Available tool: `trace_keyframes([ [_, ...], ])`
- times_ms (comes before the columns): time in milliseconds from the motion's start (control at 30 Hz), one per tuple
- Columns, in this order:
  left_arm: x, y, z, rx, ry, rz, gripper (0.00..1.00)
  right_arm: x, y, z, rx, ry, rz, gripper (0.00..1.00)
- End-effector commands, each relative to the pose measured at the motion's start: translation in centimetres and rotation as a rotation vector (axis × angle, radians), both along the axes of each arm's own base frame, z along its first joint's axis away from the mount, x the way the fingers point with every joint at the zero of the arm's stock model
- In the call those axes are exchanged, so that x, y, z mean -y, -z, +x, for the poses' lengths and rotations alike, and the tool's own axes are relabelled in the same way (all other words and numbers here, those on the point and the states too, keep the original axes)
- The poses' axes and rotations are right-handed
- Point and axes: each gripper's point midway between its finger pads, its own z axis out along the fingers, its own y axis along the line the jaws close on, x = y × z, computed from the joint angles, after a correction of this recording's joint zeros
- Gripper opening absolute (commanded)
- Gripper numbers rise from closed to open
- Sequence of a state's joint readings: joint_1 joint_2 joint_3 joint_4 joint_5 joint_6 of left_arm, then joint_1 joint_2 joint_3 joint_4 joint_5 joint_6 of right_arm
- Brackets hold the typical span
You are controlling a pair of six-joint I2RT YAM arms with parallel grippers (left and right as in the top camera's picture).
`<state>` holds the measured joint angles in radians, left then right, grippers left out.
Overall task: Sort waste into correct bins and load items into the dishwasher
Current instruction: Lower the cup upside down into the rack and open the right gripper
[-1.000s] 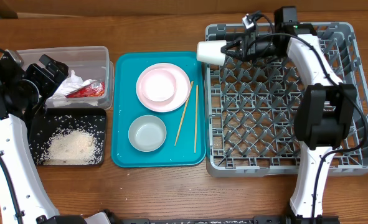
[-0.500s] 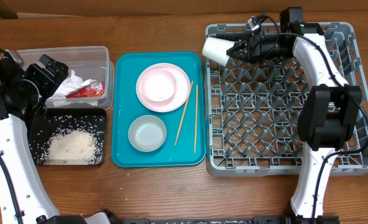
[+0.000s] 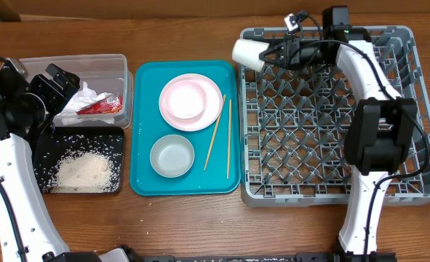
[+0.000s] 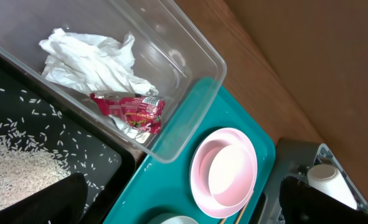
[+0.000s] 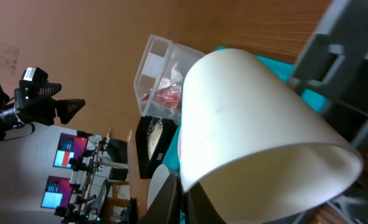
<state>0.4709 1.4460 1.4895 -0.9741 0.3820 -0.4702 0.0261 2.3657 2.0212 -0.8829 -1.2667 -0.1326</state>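
Observation:
My right gripper is shut on the rim of the small white cup, held on its side over the back left corner of the grey dish rack; the cup fills the right wrist view. The pink plate with the small pink bowl in it, the grey-green bowl and two chopsticks lie on the teal tray. The white-and-red wrapper lies in the clear tub. Rice lies in the black tray. My left gripper is open above the tub and black tray.
White crumpled paper lies in the clear tub beside the wrapper. The wooden table runs along the front. The right arm stretches over the rack's right half.
The right gripper tilted the white cup and shifted it slightly at the rack's back left corner. The left arm has not moved.

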Motion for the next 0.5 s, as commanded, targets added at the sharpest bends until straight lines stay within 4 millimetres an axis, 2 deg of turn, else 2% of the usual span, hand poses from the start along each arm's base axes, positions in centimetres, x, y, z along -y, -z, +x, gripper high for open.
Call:
trace_keyframes([
  [0,0.2,-1.0,0.3,0.023,0.001,0.006,1.00,-1.4,0.7,-0.3,-0.011,-0.029,0.011,0.04],
  [167,0.2,-1.0,0.3,0.023,0.001,0.006,1.00,-1.6,0.8,-0.3,-0.005,-0.032,0.008,0.04],
  [333,0.1,-1.0,0.3,0.023,0.000,0.006,1.00,-1.1,1.9,-0.1,-0.013,-0.005,-0.056,0.04],
  [467,0.1,-1.0,0.3,0.023,0.000,0.006,1.00,-1.0,2.1,-0.1,-0.008,-0.005,-0.066,0.04],
])
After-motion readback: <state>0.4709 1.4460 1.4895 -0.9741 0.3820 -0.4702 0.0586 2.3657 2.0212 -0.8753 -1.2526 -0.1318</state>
